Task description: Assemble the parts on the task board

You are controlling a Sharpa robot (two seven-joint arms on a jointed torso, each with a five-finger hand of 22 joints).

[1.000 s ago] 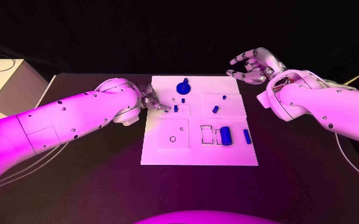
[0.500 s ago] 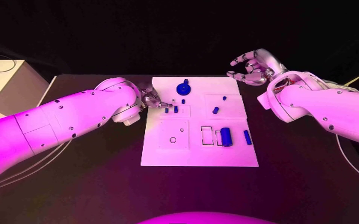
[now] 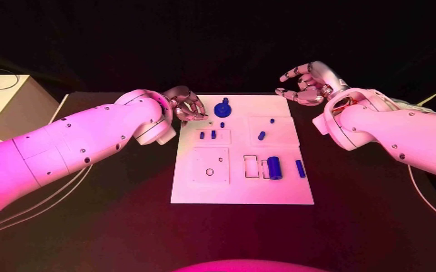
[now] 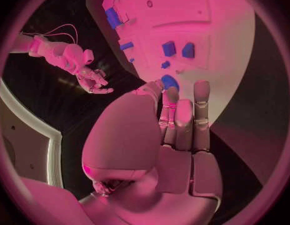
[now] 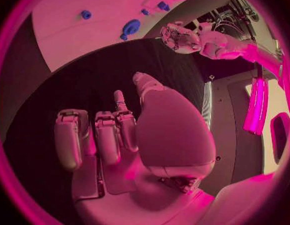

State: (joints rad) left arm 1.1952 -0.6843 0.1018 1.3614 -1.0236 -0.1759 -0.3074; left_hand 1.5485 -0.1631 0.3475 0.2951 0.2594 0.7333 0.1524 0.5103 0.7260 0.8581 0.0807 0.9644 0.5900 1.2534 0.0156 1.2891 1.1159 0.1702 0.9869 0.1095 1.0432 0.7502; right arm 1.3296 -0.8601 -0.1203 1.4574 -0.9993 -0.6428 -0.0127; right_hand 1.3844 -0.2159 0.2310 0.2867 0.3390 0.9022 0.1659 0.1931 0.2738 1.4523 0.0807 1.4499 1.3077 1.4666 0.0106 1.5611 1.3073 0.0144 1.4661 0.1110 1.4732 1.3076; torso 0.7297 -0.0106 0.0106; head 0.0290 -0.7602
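Observation:
The white task board (image 3: 238, 187) lies mid-table. On it are a round blue part (image 3: 222, 108) near the far edge, two short blue pegs (image 3: 201, 135) side by side in the left block, other small pegs (image 3: 261, 135), and a blue cylinder (image 3: 275, 167) beside a blue bar (image 3: 300, 167). My left hand (image 3: 184, 103) hovers at the board's far left corner with nothing in it; its fingers (image 4: 182, 120) are curled, just left of the round part (image 4: 170, 81). My right hand (image 3: 307, 83) is raised past the board's far right corner, its fingers (image 5: 114, 135) loosely curled and apart, holding nothing.
A white square plate (image 3: 210, 162) with a small hole sits in the board's left half, and empty rectangular slots (image 3: 251, 165) lie beside the cylinder. Black table surrounds the board. A pale box (image 3: 16, 99) stands at the far left.
My left hand has left a small blue peg standing beside the other in the left block and has drawn back to the board's far left corner. The right hand has barely moved.

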